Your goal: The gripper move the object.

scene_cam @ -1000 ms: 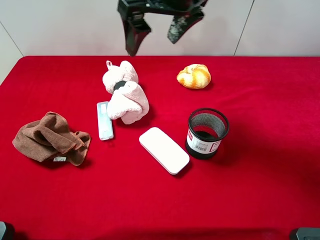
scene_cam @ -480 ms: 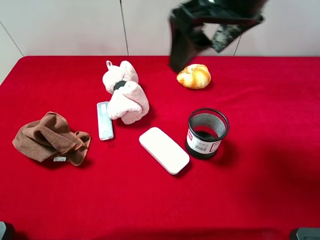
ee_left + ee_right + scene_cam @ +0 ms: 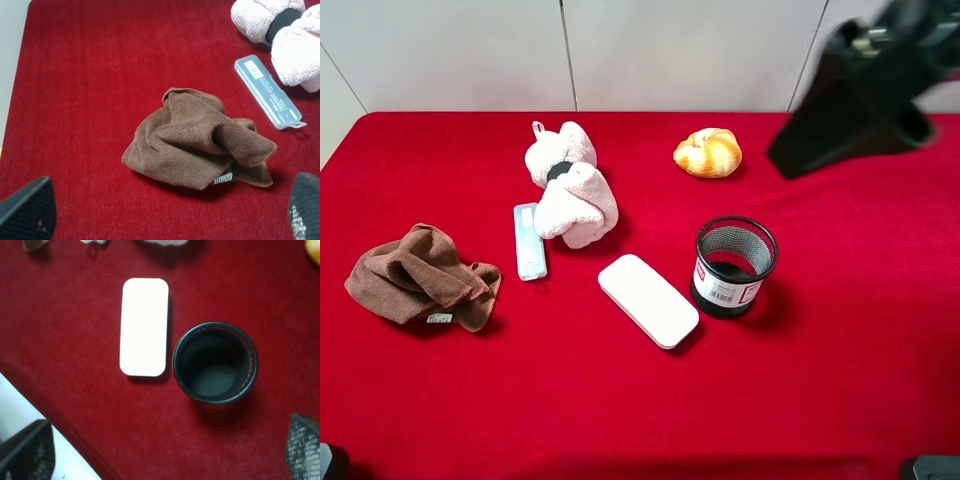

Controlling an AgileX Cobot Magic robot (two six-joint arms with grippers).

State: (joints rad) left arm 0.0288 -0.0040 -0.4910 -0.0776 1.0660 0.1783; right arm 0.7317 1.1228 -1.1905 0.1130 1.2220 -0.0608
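Your cup (image 3: 735, 265) stands upright on the red surface (image 3: 840, 380), right of centre, mouth open to the camera and nothing touching it. Your right gripper (image 3: 165, 460) is above it, fingers spread wide with nothing between them; its wrist camera looks straight down into the black mesh. In the high view your right arm (image 3: 850, 105) is only a dark blur at the upper right, well apart from the cup.

Just beside the cup lies the white case (image 3: 648, 300), flat, a narrow strip of red between them. The bun (image 3: 707, 152) sits behind the cup, near the back edge. Further left there's the pink towel (image 3: 570, 190), bundled, with the clear box (image 3: 528, 241) just beside it.

The brown cloth (image 3: 420, 275) is crumpled at the far left. Your left gripper (image 3: 165, 215) points at that cloth from well back, wide open too and empty.
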